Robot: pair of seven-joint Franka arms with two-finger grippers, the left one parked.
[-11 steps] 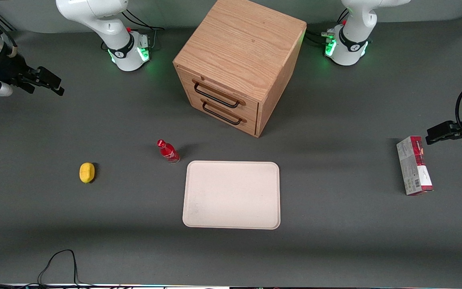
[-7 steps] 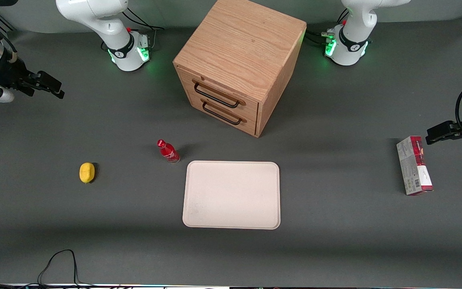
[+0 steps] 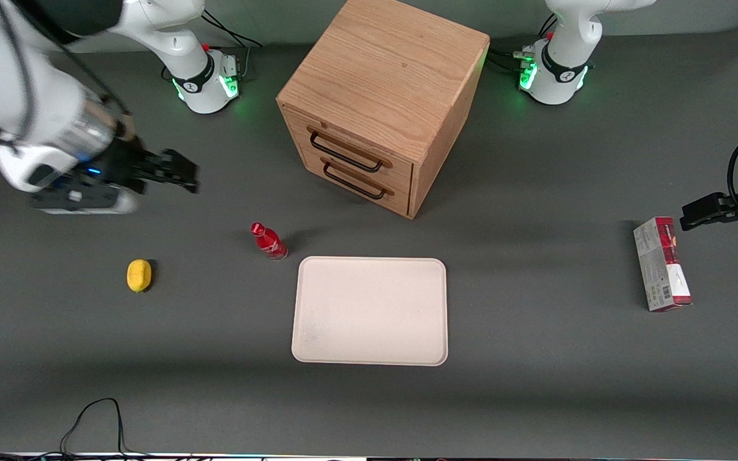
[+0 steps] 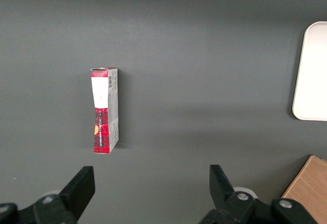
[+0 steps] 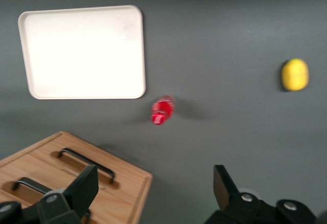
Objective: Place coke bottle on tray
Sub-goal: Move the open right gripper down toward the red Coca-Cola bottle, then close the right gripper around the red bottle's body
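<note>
The claw point(image 3: 180, 176) hangs spread and empty above the tabletop point(image 3: 535, 384), apart from the upright bottle point(image 3: 268, 241); the tray point(image 3: 370, 311) sits just beside, a short carry.

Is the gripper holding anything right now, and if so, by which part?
Nothing is held. The gripper is open and empty, up above the table, nearer to the front camera than the coke bottle, which stands untouched on the table beside the tray.

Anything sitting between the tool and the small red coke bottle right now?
No. In the front view the open tool hangs above bare grey tabletop, nearer to the camera than the small red coke bottle. The right wrist view shows the same bare stretch.
</note>
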